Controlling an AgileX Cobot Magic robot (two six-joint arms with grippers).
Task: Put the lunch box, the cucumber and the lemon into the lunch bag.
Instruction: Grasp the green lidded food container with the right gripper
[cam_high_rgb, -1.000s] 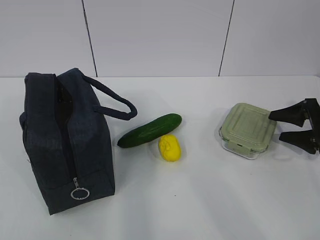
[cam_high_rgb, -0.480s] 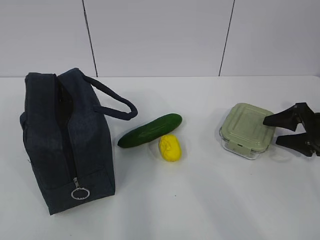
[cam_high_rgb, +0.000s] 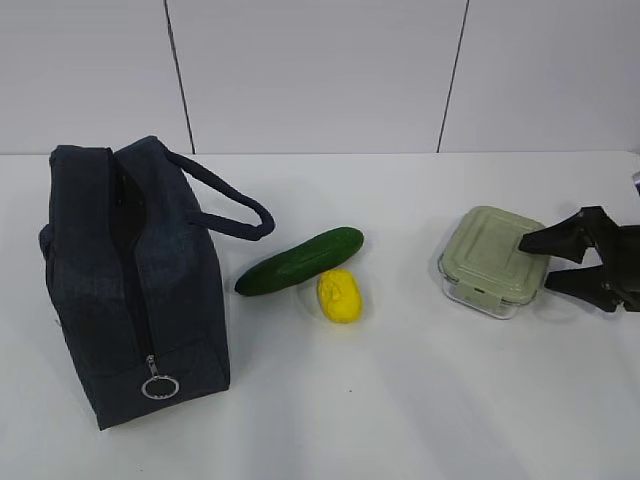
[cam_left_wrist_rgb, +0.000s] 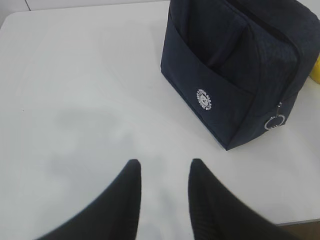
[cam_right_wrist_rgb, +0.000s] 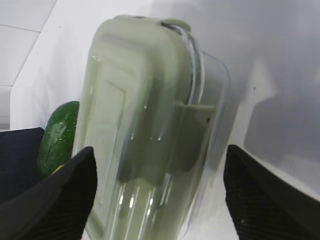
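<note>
Tabletop (cam_high_rgb: 400, 420) is plain white and matte, and behind it I see a pale panelled wall (cam_high_rgb: 320, 70) with two dark seams. I take the lunch bag (cam_high_rgb: 130, 280) as my landmark: it stands at the far left of the exterior view, zipper along the top with a silver ring pull (cam_high_rgb: 159, 387) hanging at its near end. My left gripper (cam_left_wrist_rgb: 162, 170) hovers over bare table short of the bag, fingers parted with nothing between them. Just right of the bag lies the cucumber (cam_high_rgb: 300, 261), slanted, with the lemon (cam_high_rgb: 339, 295) touching its near side. Well right of the bag sits the lunch box (cam_high_rgb: 494, 260), green lid on. My right gripper (cam_high_rgb: 545, 258) is spread wide, and its fingertips reach the box's right edge; in the wrist view the fingers (cam_right_wrist_rgb: 55, 200) flank the box on either side, not closed on it. Compared with a second ago, that gripper has advanced leftward toward the box; bag, cucumber, lemon and box have not shifted.
</note>
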